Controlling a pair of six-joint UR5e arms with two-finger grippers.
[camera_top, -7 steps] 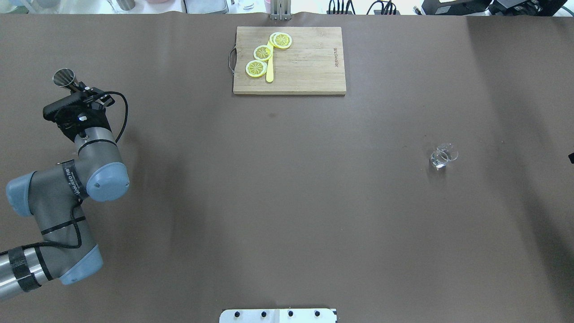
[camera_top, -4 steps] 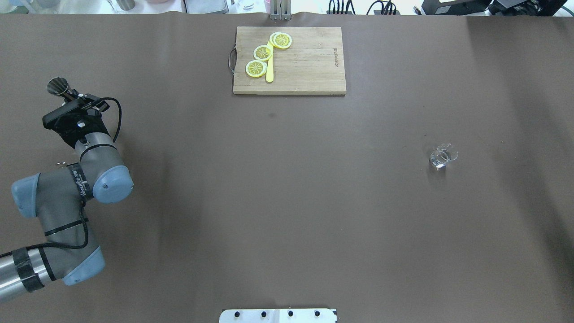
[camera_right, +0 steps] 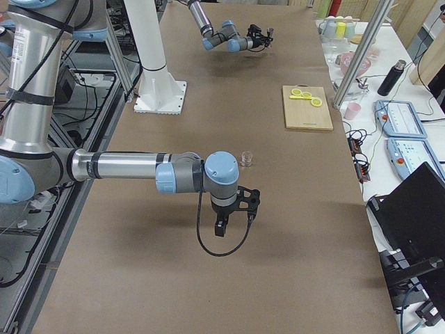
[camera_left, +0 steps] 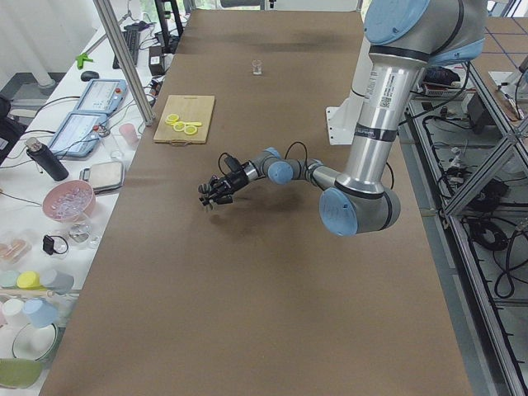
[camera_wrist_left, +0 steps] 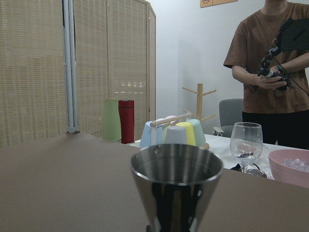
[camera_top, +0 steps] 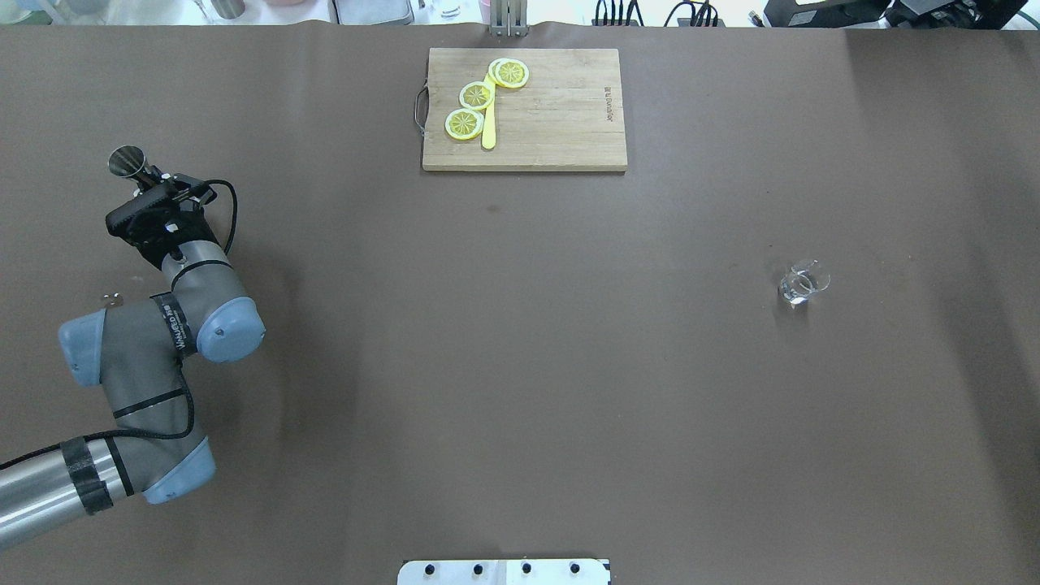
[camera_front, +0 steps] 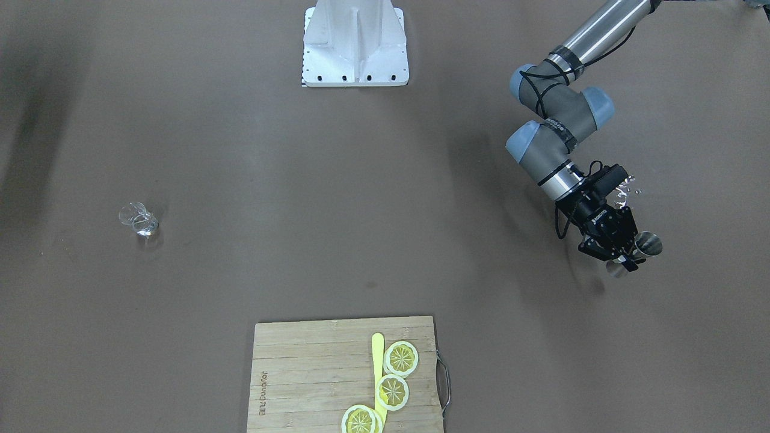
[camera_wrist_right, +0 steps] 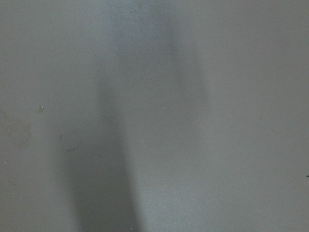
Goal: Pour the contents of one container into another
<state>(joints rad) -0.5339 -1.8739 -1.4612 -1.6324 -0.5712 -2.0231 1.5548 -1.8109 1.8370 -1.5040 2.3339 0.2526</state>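
Between L claw [camera_top: 145, 175] fingers: steel cup [camera_top: 126, 161]; glass [camera_top: 803, 284] well apart.

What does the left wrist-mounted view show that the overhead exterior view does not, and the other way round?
Only the left wrist view: beyond the table's edge, a wine glass, a rack of pastel cups and a person in a brown shirt.
Only the overhead view: the cutting board with lemon slices, the small clear glass far from the arm, and the left gripper from above.
Both: the metal cup that this gripper holds, and the brown table.
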